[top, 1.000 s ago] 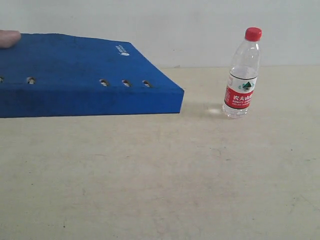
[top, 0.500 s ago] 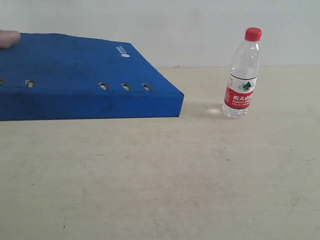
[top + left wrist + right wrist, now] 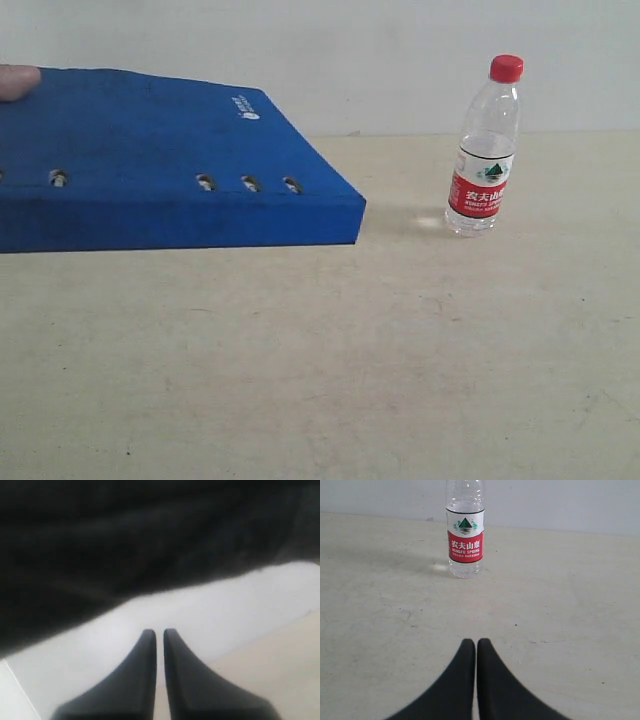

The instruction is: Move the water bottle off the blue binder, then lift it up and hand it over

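- Water bottle (image 3: 485, 150): you'll find it upright on the table (image 3: 400, 350), near the far edge and right of the middle.
- Your blue binder (image 3: 150, 150) sits toward the left edge, well apart from the bottle, with a fingertip (image 3: 15, 80) at its far corner.
- Your left jaws and right jaws are both closed and hold nothing.

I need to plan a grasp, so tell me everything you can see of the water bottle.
The water bottle is small, of clear plastic, with a red screw cap and a red-and-white label showing a green mountain logo and Chinese characters. It stands upright on the beige table, to the right of the blue binder in the exterior view and apart from it. Only the table touches it; no hand holds it.
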### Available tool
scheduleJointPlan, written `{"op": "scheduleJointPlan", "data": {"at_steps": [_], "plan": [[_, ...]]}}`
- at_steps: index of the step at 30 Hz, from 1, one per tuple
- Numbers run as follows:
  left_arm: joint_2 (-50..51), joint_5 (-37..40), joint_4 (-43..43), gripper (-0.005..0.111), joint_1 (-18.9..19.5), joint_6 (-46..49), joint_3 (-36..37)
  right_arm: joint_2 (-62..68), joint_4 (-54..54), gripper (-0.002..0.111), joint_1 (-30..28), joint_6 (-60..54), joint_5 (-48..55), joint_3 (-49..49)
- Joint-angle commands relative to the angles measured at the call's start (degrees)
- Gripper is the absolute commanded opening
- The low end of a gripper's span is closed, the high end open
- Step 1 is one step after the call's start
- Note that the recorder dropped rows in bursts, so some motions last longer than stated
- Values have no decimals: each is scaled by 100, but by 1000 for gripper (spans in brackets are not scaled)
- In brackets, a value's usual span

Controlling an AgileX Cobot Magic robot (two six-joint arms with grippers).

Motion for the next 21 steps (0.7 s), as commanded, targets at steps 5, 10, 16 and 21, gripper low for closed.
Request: {"op": "scheduleJointPlan", "data": {"at_steps": [5, 10, 16, 21], "plan": [[-16, 118, 5716, 4, 18, -8104, 214, -26, -12, 0, -24, 7, -4, -7], [-16, 1096, 6587, 4, 18, -8807, 796, -26, -12, 0, -24, 7, -4, -7], [-16, 1486, 6321, 4, 18, -7827, 796, -26, -12, 0, -24, 7, -4, -7], [-16, 1442, 6059, 4, 93, -8250, 796, -26, -12, 0, -24, 7, -4, -7]]}}
